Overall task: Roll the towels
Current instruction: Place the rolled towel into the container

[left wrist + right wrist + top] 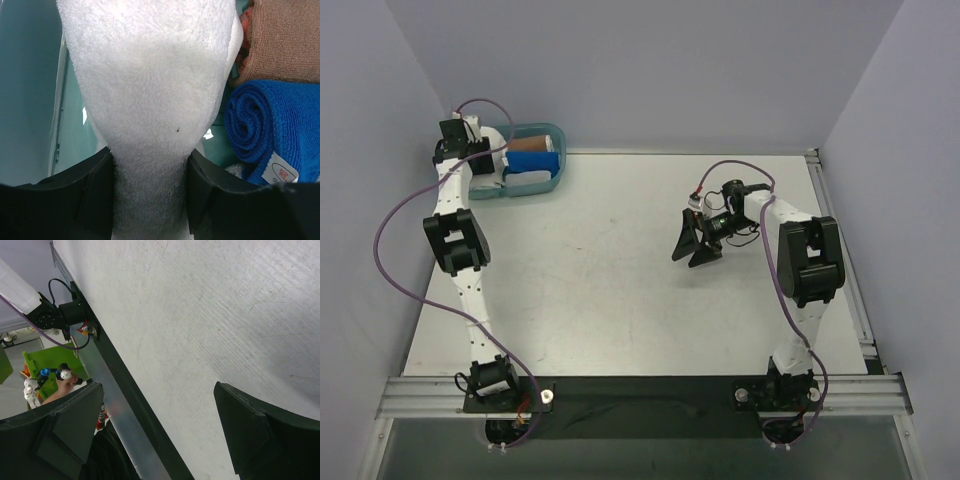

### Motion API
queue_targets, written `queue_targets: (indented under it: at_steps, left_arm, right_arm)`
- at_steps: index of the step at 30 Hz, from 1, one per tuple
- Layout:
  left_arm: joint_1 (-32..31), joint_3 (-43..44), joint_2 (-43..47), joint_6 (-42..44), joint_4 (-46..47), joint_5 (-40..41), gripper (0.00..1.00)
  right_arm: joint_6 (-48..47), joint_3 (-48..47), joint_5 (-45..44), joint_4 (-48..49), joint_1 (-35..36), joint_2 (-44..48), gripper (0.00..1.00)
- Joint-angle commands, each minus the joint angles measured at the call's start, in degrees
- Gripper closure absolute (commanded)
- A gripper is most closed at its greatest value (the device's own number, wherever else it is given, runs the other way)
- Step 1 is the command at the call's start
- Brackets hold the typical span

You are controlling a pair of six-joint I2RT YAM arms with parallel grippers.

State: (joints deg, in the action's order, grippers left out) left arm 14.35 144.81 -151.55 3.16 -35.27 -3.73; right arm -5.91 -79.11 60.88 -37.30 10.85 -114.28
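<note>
Pinching a plain white terry-cloth towel (150, 75) between the two black fingers (97, 185) of the left pincer (150, 192) — jaws drawn partway in, each pad pressed into the pile. Cloth narrowed at the squeeze, bulging wide beyond the fingertips and filling most of the left wrist view. Just right of that pincer, a rolled bright-blue terry towel (265, 130) with a small white label at its near end; unclear whether touching the white one. Beyond the blue roll, a brown fuzzy towel (285, 40). Left of the pincer, the pale wall of a translucent teal plastic bin (25, 75).

From overhead: left arm stretched far out, pincer reaching down into the left end of that bin, blue and brown towels lying to its right inside the same bin.

Right pincer (694, 252) spread as wide as possible, gripping nothing, hanging over the flat white scuffed tabletop (620, 290) — well apart from the bin and every towel. Through its own wrist camera: both dark fingers far apart at the lower corners, bare tabletop between them, and a silver metal rail (115, 405) along the table edge running just right of the left finger.
</note>
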Motion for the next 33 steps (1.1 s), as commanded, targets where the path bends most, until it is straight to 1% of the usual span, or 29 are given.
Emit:
queue_targets:
  at_steps: [1,4,6,11,14,23,26,27,30,32,33]
  left_arm:
    - [0.3,0.8,-1.3,-1.2,-6.3,-3.0,0.49]
    - [0.3,2.6,-0.1,-0.5,-6.3,-3.2,0.38]
    - [0.3,2.9,1.4,-0.1,-6.2,-3.3,0.36]
    - [0.3,2.9,4.8,1.4,-5.8,-3.4,0.22]
    - [0.8,3.2,5.8,1.4,-4.4,-3.6,0.18]
    - [1.0,4.5,7.1,1.8,2.4,-4.8,0.17]
    - [1.4,3.0,7.8,1.3,7.8,-7.7,0.17]
    - [1.4,1.2,7.9,1.2,9.5,-8.4,0.17]
    - [2.5,-1.0,8.5,-1.8,16.4,-11.7,0.17]
    - [3.2,-0.7,7.5,-2.9,20.2,-13.4,0.19]
    - [3.4,-0.1,7.1,-5.2,20.9,-14.3,0.21]
  right_arm:
    - [-0.5,0.7,1.6,-2.0,0.0,0.0,0.0]
    - [-0.4,0.7,1.4,-2.0,0.0,0.3,0.0]
    - [-0.3,0.6,1.4,-2.0,0.0,0.5,0.0]
    - [-0.2,0.4,2.0,-2.0,0.0,0.6,0.0]
    - [-0.2,0.4,2.0,-1.9,-0.1,1.1,0.0]
    - [-0.5,1.0,2.3,-1.9,0.0,1.4,0.0]
    - [-0.7,1.2,2.2,-1.9,0.0,1.3,0.0]
    - [-0.8,1.2,2.2,-1.9,0.0,1.1,0.0]
    - [-0.8,0.9,2.3,-1.9,0.0,0.3,0.0]
    - [-0.8,0.8,2.3,-1.9,0.0,0.0,0.0]
    - [-0.8,0.9,2.3,-1.8,0.0,-0.2,0.0]
